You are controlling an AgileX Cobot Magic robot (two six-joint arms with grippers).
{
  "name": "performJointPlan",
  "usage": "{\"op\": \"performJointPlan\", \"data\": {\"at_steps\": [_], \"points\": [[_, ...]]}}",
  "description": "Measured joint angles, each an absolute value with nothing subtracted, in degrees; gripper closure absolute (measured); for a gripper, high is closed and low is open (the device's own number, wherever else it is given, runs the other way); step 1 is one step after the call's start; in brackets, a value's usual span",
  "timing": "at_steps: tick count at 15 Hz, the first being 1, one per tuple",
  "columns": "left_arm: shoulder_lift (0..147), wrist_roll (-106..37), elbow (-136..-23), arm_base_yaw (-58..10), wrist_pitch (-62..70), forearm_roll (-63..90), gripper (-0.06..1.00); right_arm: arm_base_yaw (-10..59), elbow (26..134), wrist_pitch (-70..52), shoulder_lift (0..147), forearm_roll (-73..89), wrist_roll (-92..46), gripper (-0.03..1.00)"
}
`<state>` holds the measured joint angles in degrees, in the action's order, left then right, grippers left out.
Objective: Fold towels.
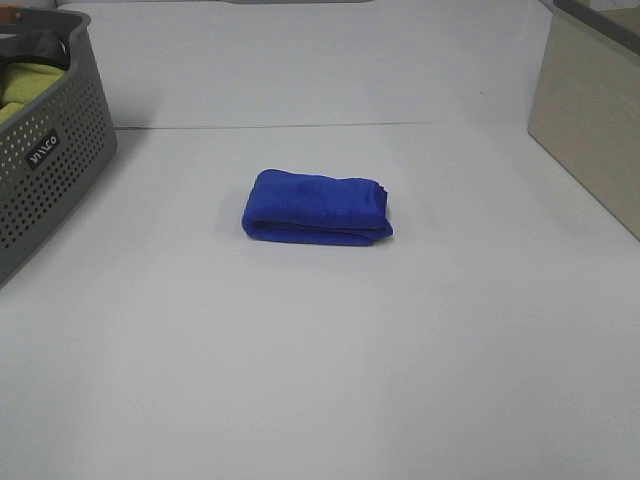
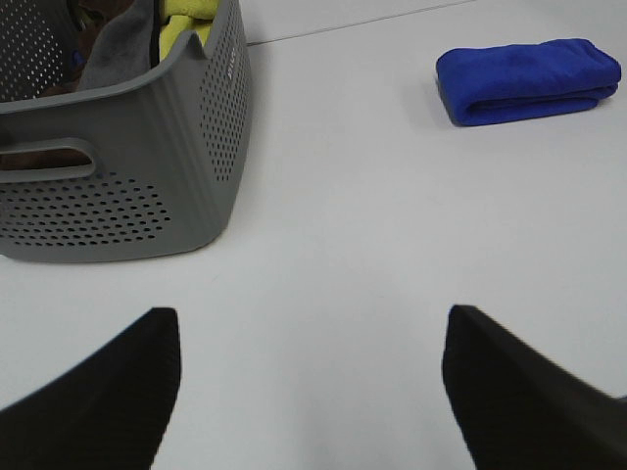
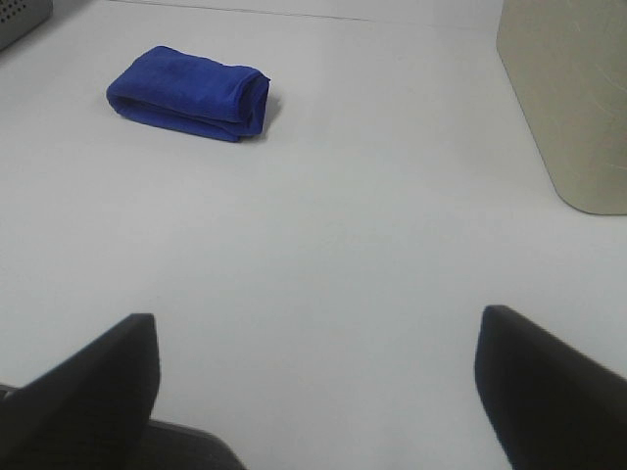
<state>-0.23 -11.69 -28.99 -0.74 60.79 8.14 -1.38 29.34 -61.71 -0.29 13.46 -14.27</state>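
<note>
The royal-blue towel [image 1: 317, 206] lies folded into a small thick bundle in the middle of the white table. It also shows in the left wrist view [image 2: 529, 80] and in the right wrist view [image 3: 190, 93]. My left gripper [image 2: 312, 392] is open and empty, high over the table beside the basket, well apart from the towel. My right gripper [image 3: 315, 392] is open and empty, high over the table, well apart from the towel. Neither arm shows in the exterior high view.
A grey perforated basket [image 1: 45, 170] stands at the left, holding yellow-green and dark cloths [image 2: 186, 20]. A beige bin [image 1: 590, 130] stands at the right; it also shows in the right wrist view [image 3: 573, 98].
</note>
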Motion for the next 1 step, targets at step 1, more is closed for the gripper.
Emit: {"op": "performJointPlan", "data": {"at_steps": [1], "points": [[-0.2,-11.7,-29.0,-0.7,60.8,8.1,0.23,-1.4,29.3,-61.7,-0.3,13.5,-14.3,0.14]]}}
